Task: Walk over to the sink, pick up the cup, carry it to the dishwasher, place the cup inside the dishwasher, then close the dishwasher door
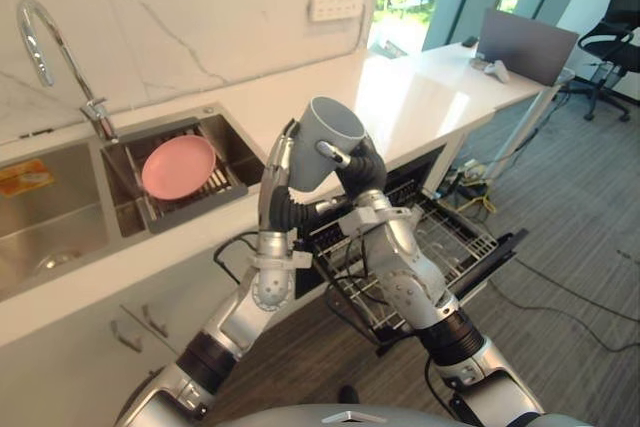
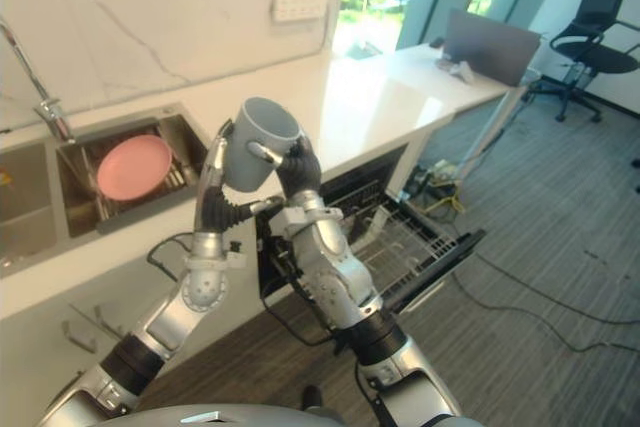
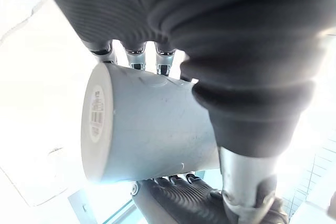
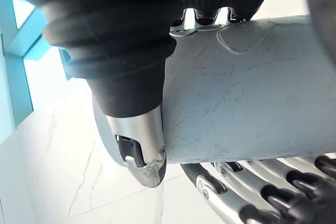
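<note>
Over the front edge of the table [image 1: 400, 97], between the sink [image 1: 60, 222] and the open dishwasher, the left eye view has the grey cup [image 1: 322, 152] raised and tilted, mouth up. The right hand [image 1: 362, 172] clasps it, fingers curled round its wall, and the left hand lies open against the opposite side. This view also takes in the whole arch of the tap [image 1: 40, 37] and a pink plate [image 1: 178, 167] lying in the sink's drain basket. The right eye view gives the same clasp, cuts the tap short, and shows more of the lowered dishwasher door [image 2: 455, 247] with the wire rack [image 2: 400, 237] drawn out over it, just below and beside the cup. The left wrist view adds what the head cannot see: the cup's flat base with a label on it, the left hand's fingers [image 3: 135, 52] lying on the wall and its thumb [image 3: 247, 182] off the cup. The right wrist view shows that hand's thumb [image 4: 139, 140] pressed against the scuffed wall, with the other hand's fingers [image 4: 262, 187] beneath. By my reading, 2 steps are done, the walk and the pick-up, and the carry is nearly over. Setting the cup in the rack and closing the door are left.
</note>
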Robot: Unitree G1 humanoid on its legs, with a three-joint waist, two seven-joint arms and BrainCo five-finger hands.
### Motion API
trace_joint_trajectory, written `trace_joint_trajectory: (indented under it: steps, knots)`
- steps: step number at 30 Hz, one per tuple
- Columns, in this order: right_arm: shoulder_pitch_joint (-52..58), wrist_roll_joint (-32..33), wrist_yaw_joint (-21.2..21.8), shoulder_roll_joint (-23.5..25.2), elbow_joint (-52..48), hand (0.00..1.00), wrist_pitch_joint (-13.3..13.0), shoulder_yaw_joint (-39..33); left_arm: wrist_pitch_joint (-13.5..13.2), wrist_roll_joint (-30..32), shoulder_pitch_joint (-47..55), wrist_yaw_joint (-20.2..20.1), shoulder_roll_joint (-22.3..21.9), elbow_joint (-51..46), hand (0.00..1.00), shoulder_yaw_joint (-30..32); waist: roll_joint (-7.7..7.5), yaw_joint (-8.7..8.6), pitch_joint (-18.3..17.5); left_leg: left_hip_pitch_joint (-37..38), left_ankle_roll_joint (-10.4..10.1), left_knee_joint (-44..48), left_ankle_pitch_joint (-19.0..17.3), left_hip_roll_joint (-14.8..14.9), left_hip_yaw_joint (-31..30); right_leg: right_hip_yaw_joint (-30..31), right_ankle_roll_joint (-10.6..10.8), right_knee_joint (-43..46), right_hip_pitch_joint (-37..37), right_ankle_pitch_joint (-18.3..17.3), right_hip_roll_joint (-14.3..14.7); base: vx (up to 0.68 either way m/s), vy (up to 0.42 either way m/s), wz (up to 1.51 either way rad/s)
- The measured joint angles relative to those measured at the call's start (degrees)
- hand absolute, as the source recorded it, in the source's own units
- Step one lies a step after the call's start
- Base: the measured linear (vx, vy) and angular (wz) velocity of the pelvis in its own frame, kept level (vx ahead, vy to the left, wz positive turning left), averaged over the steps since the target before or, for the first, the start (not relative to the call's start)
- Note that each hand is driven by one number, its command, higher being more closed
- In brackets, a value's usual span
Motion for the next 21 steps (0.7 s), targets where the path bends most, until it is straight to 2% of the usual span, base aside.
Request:
trace_joint_trajectory:
  steps: [2,5,7,8,11,13,15,16,18,19,20,21]
  knots:
    - [0.0,0.1,2.2,0.0,0.0,1.0,-0.2,-1.3,0.2,0.2,0.0,0.1,0.4,-0.8,0.0,-0.2,0.02,-0.3,0.0,0.1,0.0,0.0,0.0,0.0,0.1,0.2,0.0,0.0,0.0,0.1,0.0,-0.03,-0.003,-0.05]
    - [0.1,1.0,4.6,0.2,-0.8,1.0,-2.4,-3.0,0.8,1.2,0.9,1.6,0.4,-1.1,0.0,0.4,0.13,-0.53,0.1,0.1,0.0,0.1,0.0,-0.1,0.1,0.3,0.4,0.0,0.0,-0.1,0.0,-0.04,-0.004,-0.01]
    - [0.1,1.5,5.9,1.5,-3.8,1.0,-5.5,-7.0,2.3,1.2,3.3,2.7,0.2,-1.0,0.0,2.0,0.53,-0.68,0.3,0.1,0.0,0.1,0.0,-0.1,0.2,0.4,0.4,0.0,-0.1,-0.1,0.0,-0.04,-0.009,0.0]
    - [0.1,2.3,6.4,2.2,-6.4,1.0,-8.1,-9.9,3.3,1.1,4.9,3.6,0.1,-1.0,0.0,3.6,0.81,-0.82,0.5,0.1,0.0,0.1,0.0,-0.1,0.2,0.4,0.4,0.0,-0.1,-0.1,0.0,0.0,0.0,0.0]
    - [2.7,3.1,7.3,1.8,-10.3,1.0,-12.8,-20.0,4.9,0.7,7.0,4.8,0.1,-1.3,0.0,10.6,1.15,-0.68,0.7,0.1,0.0,0.1,0.0,-0.1,0.3,0.4,0.4,0.0,0.0,-0.1,0.0,0.0,0.0,0.0]
    - [7.5,4.4,8.4,0.7,-10.9,1.0,-14.8,-26.9,5.1,0.7,8.0,5.1,0.4,-3.3,0.0,14.6,1.39,-0.89,0.9,0.0,0.1,0.1,-0.1,-0.1,0.3,0.4,0.5,0.0,0.0,-0.2,-0.1,0.0,0.0,0.0]
    - [11.5,4.6,9.5,-0.7,-11.1,1.0,-15.1,-30.0,5.2,0.6,8.7,4.0,0.7,-4.8,0.0,15.8,1.93,-1.2,1.3,0.0,0.2,0.0,-0.2,-0.2,0.2,0.4,0.6,0.0,0.0,-0.3,-0.3,0.0,0.0,0.0]
    - [14.3,4.7,11.2,-1.2,-11.3,1.0,-14.9,-30.8,5.1,0.6,9.6,2.3,0.6,-6.1,0.0,16.1,2.56,-1.86,1.6,0.0,0.1,0.0,-0.5,-0.3,0.3,0.5,0.7,0.0,0.0,-0.3,-0.4,-0.01,0.011,-0.03]
    - [16.6,4.6,12.6,-1.2,-11.3,1.0,-14.4,-31.2,3.8,-1.5,10.7,-1.9,0.4,-6.9,0.0,15.8,2.78,-2.66,1.9,-0.2,-0.3,0.0,-0.9,-0.2,0.5,0.6,0.6,0.0,-0.1,-0.4,-0.3,-0.01,0.01,-0.04]
    - [18.4,4.4,13.4,-1.2,-11.3,1.0,-14.2,-31.6,2.0,-5.1,11.2,-7.3,-0.1,-6.9,0.0,14.3,2.96,-2.81,2.1,-0.5,-0.3,0.0,-1.0,-0.1,0.7,0.6,0.3,0.0,-0.2,-0.8,-0.3,0.0,0.0,0.0]
    - [18.9,4.4,13.4,-1.2,-11.2,1.0,-14.1,-32.0,1.3,-6.7,11.5,-9.6,-0.1,-6.9,0.0,13.6,2.91,-2.84,2.2,-0.6,-0.3,0.0,-1.1,-0.1,0.7,0.6,0.3,0.0,-0.3,-0.8,-0.3,0.0,0.0,0.0]
    - [19.8,3.5,13.4,-1.2,-11.0,1.0,-14.2,-33.5,-0.2,-12.8,12.3,-16.5,-0.1,-7.0,0.0,12.2,2.92,-2.8,2.1,-1.0,-0.3,0.0,-1.1,-0.1,0.8,0.6,0.4,0.0,-0.7,-0.8,-0.3,0.0,0.0,0.0]
